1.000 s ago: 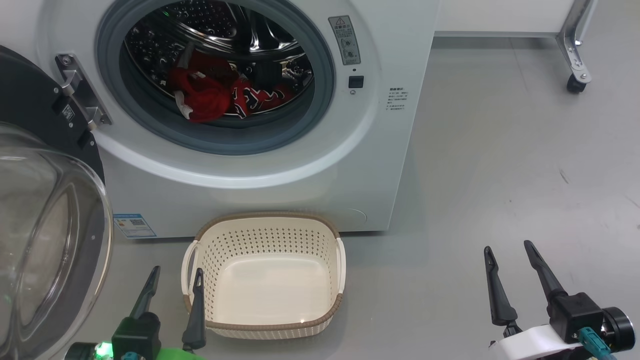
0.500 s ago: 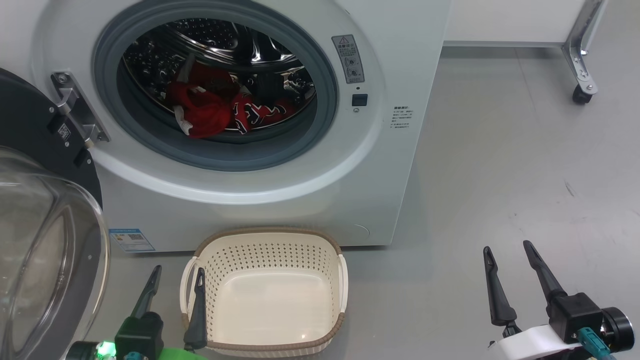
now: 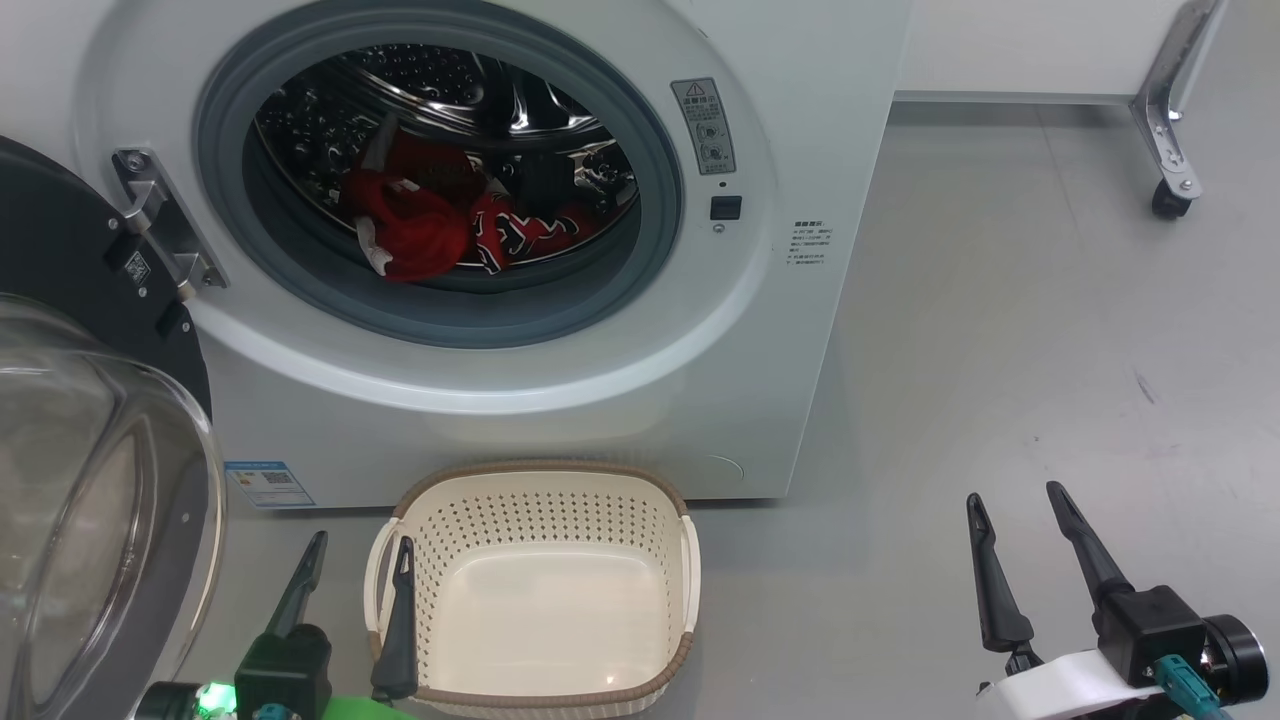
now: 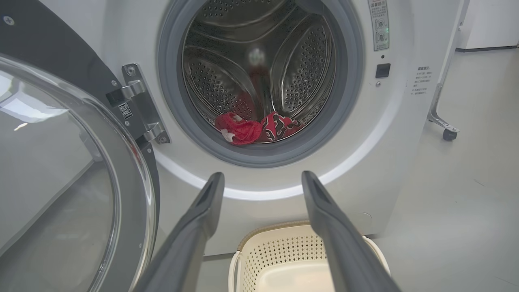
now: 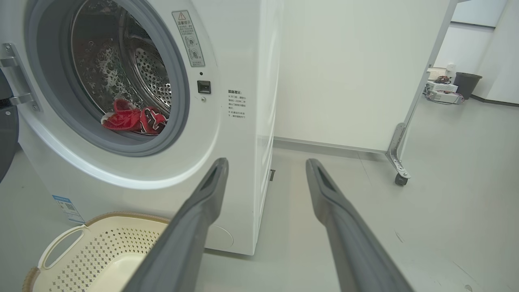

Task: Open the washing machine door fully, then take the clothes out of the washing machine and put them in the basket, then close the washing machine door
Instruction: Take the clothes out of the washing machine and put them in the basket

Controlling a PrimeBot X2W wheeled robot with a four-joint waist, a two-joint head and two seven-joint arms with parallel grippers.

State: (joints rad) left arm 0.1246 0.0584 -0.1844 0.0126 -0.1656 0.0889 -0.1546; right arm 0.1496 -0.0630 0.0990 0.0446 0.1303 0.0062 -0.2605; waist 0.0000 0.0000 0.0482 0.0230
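The white washing machine (image 3: 620,380) stands ahead with its black door (image 3: 60,240) swung wide to the left, the clear glass bowl (image 3: 90,500) bulging toward me. Red clothes (image 3: 440,225) (image 4: 251,129) (image 5: 131,119) lie low in the steel drum. A cream basket (image 3: 540,690) sits on the floor before the machine with nothing in it. My left gripper (image 3: 358,550) is open at the basket's left handle, one fingertip over the rim. My right gripper (image 3: 1018,500) is open over bare floor, well right of the basket.
Grey floor spreads to the right of the machine. A white unit on a metal leg with a caster (image 3: 1165,200) (image 5: 401,178) stands at the far right. A dark bin (image 5: 466,83) and cabling sit farther off along the wall.
The head view has shifted: the machine and basket now sit lower in the picture. Both grippers keep the same place and stay open.
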